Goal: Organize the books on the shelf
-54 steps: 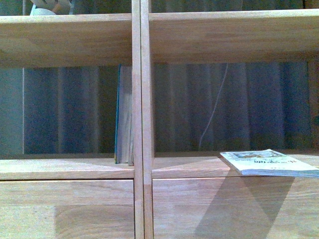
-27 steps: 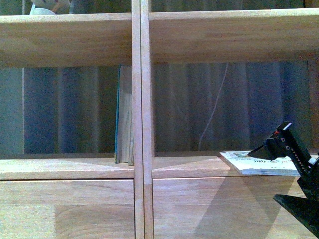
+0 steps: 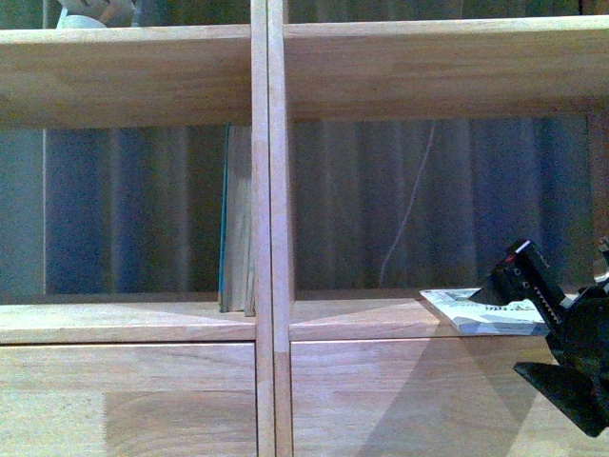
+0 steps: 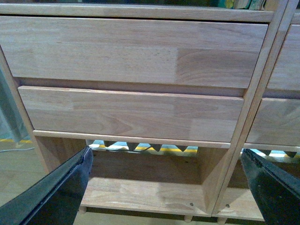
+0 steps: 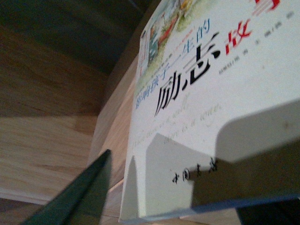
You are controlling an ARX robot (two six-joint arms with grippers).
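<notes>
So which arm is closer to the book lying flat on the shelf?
Right. The right gripper sits open at the near edge of the flat paperback, one finger above, one below. The left gripper hangs low, facing drawer fronts.

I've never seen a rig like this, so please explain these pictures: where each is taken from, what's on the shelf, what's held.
This is a robot with two arms, each ending in a two-fingered gripper. One picture looks forward from its body at a wooden shelf. A few books stand upright against the middle divider, and a thin paperback lies flat in the right compartment. The right gripper is open around that paperback's edge, gripping nothing yet; its wrist camera shows the cover up close. The left gripper, in its own wrist picture, is open and empty, facing the drawers.
</notes>
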